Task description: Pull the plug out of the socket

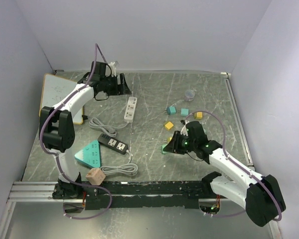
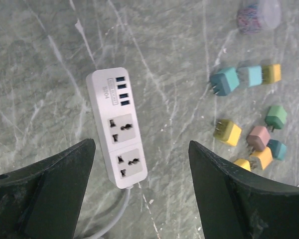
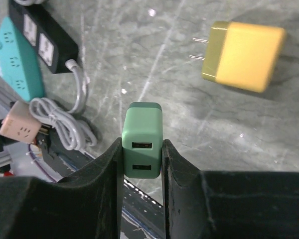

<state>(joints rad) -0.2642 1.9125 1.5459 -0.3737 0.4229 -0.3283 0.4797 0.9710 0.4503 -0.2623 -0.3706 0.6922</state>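
My right gripper (image 1: 168, 146) is shut on a green USB plug (image 3: 142, 139), which is pinched between both fingers (image 3: 109, 169) with its two USB ports facing the camera. The plug sits in no socket; its prongs are hidden. In the top view the plug (image 1: 165, 148) is at centre right. My left gripper (image 1: 120, 84) is open and empty, raised over the far left. A white power strip (image 2: 117, 127) lies below the left gripper (image 2: 141, 144), and both its sockets are empty. The strip also shows in the top view (image 1: 131, 109).
A black power strip (image 1: 113, 143), a teal triangular socket (image 1: 88, 154), a pink cube socket (image 1: 95, 176) and coiled white cable (image 1: 117, 169) lie front left. Several loose coloured plugs (image 1: 177, 117) and a small cup (image 1: 190, 94) lie right of centre. A whiteboard (image 1: 54, 92) lies far left.
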